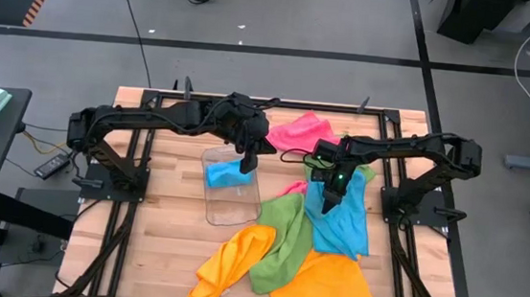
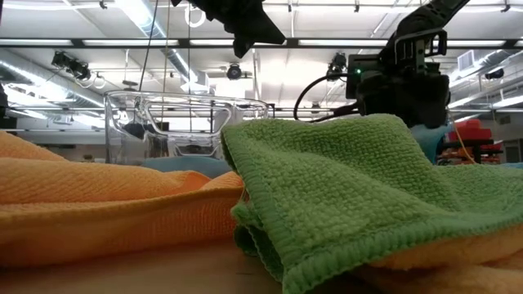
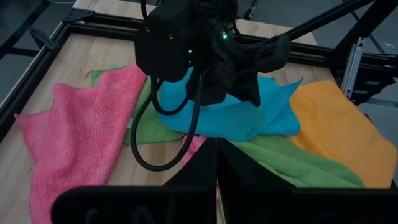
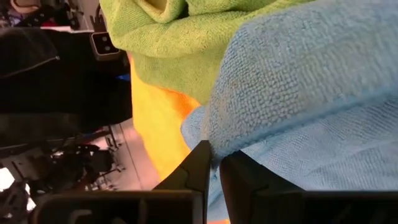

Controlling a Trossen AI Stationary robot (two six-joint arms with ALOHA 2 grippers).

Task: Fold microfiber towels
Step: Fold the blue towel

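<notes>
On the slatted wooden table (image 1: 151, 244), nubby microfiber towels lie rumpled: pink (image 1: 303, 130), green (image 1: 284, 237), orange (image 1: 330, 287). Right gripper (image 4: 213, 163) pinches a fold of the looped sky-blue towel (image 4: 323, 81). Left gripper (image 3: 217, 163), fingers pressed together, hovers over the clear tray (image 1: 231, 201), partly hiding another blue cloth (image 1: 227, 174) inside.

L gripper (image 1: 248, 163) shut, mid-table; R gripper (image 1: 328, 200) low, fingers nearly together.
</notes>
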